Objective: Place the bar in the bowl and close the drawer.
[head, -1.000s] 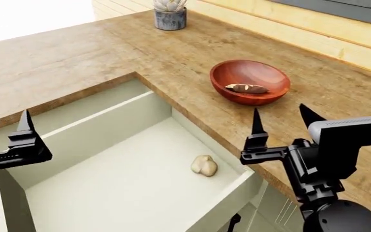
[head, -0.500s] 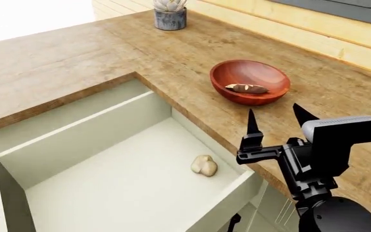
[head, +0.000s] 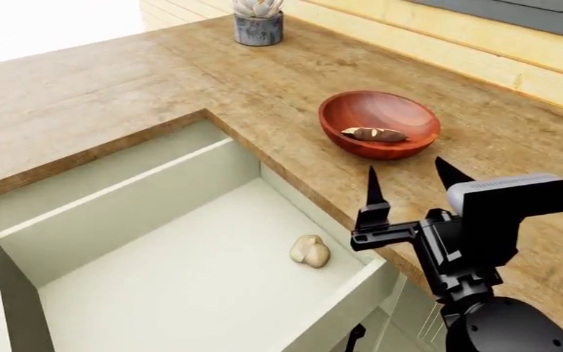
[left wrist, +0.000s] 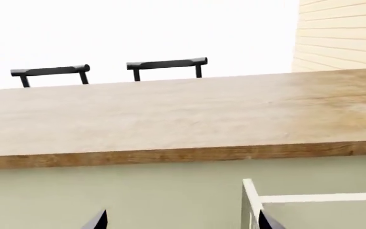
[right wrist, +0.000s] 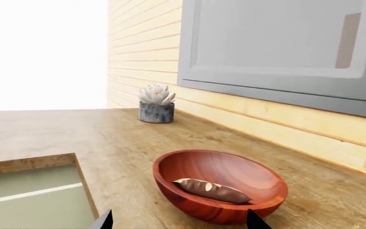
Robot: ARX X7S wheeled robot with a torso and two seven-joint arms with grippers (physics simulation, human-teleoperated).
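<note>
The brown bar (head: 374,134) lies inside the reddish wooden bowl (head: 360,150) on the counter. The right wrist view shows the bar (right wrist: 211,189) resting in the bowl (right wrist: 196,164) just ahead of the fingertips. My right gripper (head: 407,176) hovers open over the counter, on the near side of the bowl and beside the drawer's right wall, holding nothing. The pale cream-green drawer (head: 164,282) stands pulled wide open. My left gripper (left wrist: 181,222) is open and empty, low beside the drawer's side wall (left wrist: 249,200), out of the head view.
A pale garlic-like bulb (head: 310,251) lies on the drawer floor near its right wall. A grey pot with a succulent (head: 258,23) stands at the counter's far end. Two black stool backs (left wrist: 167,64) show beyond the counter. A small drawer front with a black handle (head: 356,337) sits below.
My left gripper has dropped out of the head view at the lower left. My right gripper has shifted slightly left and nearer to me, still open.
</note>
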